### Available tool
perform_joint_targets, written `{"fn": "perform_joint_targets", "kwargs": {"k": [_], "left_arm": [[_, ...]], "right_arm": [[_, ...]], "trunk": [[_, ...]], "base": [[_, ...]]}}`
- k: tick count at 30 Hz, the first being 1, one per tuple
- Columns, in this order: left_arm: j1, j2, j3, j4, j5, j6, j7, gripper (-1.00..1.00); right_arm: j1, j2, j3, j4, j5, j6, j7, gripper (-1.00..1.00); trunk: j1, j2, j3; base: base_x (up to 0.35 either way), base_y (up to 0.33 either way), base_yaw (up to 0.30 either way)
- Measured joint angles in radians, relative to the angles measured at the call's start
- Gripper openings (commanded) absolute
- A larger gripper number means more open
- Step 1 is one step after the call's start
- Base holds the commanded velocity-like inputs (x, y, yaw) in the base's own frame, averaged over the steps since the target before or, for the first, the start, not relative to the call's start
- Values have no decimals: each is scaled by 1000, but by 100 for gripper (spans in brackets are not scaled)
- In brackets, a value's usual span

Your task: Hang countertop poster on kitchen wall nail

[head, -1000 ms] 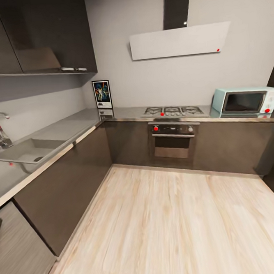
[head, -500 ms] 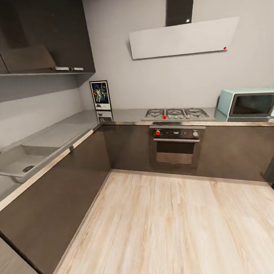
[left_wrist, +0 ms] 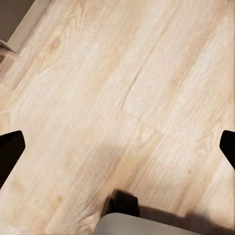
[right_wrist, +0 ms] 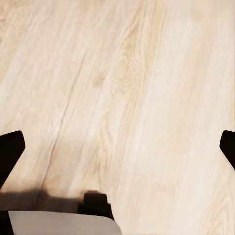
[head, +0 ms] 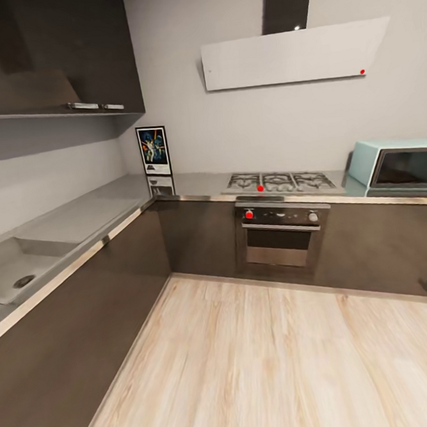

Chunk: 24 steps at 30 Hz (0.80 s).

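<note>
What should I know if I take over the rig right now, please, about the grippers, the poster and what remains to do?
Left gripper: open, holding nothing, pointing down at the wooden floor.
Right gripper: open, holding nothing, also over the floor.
The poster stands upright at the back of the kitchen countertop, in the corner against the wall, to the left of the gas hob.
Done: nothing picked up yet; the robot faces the corner from across the floor.
Left: drive up to the corner, grasp the poster, find a wall nail (I cannot make one out from here) and hang it.
</note>
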<state>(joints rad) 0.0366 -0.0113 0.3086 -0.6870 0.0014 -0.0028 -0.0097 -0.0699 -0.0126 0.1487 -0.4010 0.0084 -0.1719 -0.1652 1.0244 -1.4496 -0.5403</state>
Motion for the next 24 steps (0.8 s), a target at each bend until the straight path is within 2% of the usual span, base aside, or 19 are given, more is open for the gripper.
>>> {"fn": "perform_joint_targets", "kwargs": {"k": [24], "left_arm": [[0, 0, 1, 0, 0, -1, -1, 100]], "right_arm": [[0, 0, 0, 0, 0, 0, 0, 100]], "trunk": [[0, 0, 0]], "base": [[340, 0, 0]]}}
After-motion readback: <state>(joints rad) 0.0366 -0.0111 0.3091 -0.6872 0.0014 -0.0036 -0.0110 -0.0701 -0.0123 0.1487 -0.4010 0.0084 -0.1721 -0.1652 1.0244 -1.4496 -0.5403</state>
